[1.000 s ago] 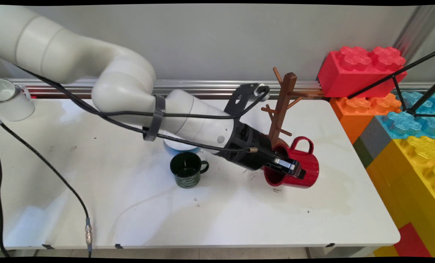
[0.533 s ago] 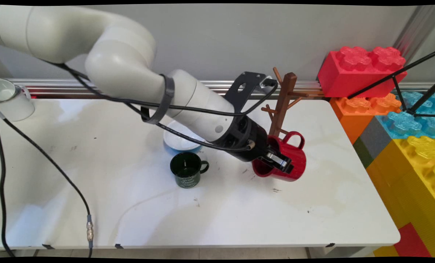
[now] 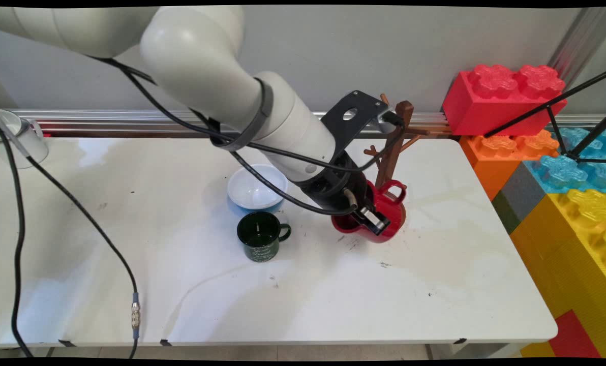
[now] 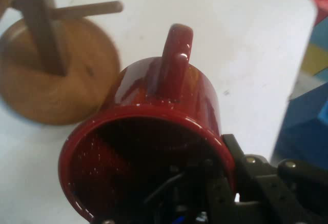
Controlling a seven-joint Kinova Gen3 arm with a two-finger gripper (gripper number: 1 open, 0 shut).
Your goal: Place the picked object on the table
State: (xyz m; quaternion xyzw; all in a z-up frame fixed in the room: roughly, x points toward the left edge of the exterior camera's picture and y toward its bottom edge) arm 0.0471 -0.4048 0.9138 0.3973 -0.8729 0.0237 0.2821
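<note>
Your claw (image 3: 371, 221) is clamped on the rim of the red mug (image 3: 384, 213), tipped up just beside the wooden mug tree (image 3: 392, 147), so move slowly and keep the handle clear of the pegs.

Lighting: I see even, bright, diffuse light over the white table (image 3: 435, 305), with only soft shadows. Glare: small highlights on the red mug (image 4: 169, 96) held in the gripper (image 3: 371, 221). Focus: the wooden mug tree (image 4: 51, 65) beyond the gripper looks softly blurred in the hand view.
</note>
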